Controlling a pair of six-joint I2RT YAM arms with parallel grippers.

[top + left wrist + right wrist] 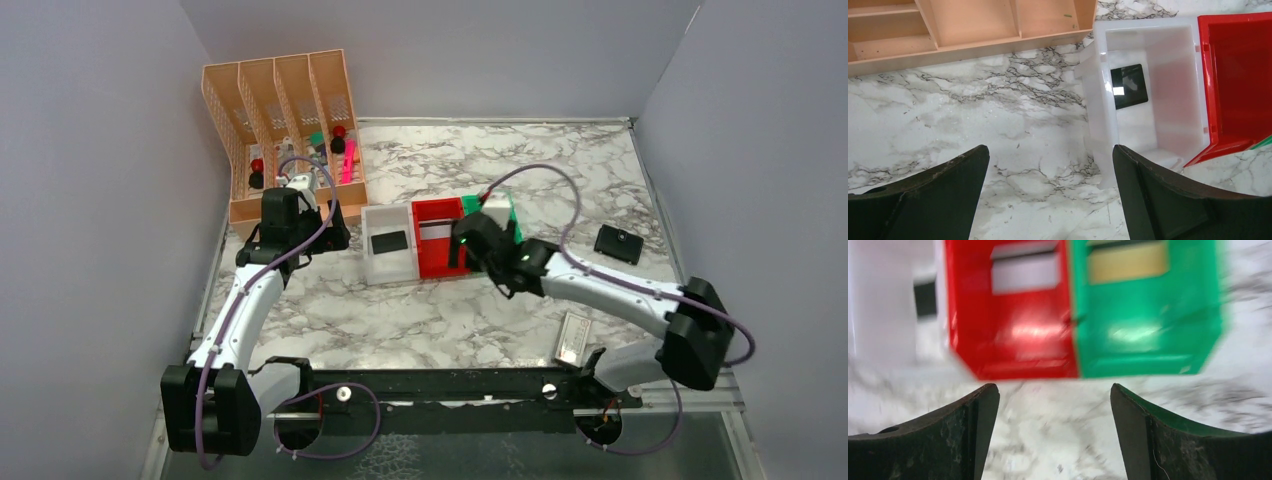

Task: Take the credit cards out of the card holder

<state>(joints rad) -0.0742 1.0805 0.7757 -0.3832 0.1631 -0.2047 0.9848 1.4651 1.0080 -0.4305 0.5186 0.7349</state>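
Credit cards [388, 241] lie in three little boxes in the middle of the table. The black card [1129, 86] is in the white box [1173, 115]. The grey card [1025, 272] is in the red box [1013, 335], and the gold card [1128, 262] is in the green box [1148, 330].

I take the small black thing at 3 o'clock from the boxes to be the card holder [618, 243]. It lies flat by itself, well away from both claws. It is too small for me to see if a card is inside.

My right claw [1053, 400] hangs over the near side of the red and green boxes. Its jaws are spread wide and hold nothing, and its picture is smeared. My left claw [1050, 165] is at 9 o'clock from the white box, high over the table. It is spread wide and has nothing in it too.

I think I am between cards now. Next I should swing the right claw over to the holder and look inside. If a card is there, one claw must press the holder down while the other pulls the thin edge out.

The table [400, 320] is white marble with grey veins, and it looks smooth, so the holder could slide. An orange rack [285, 120] stands at 10 o'clock with pens in it. A small white case [573, 338] lies at 5 o'clock. Plain grey walls [90, 150] close in three sides.
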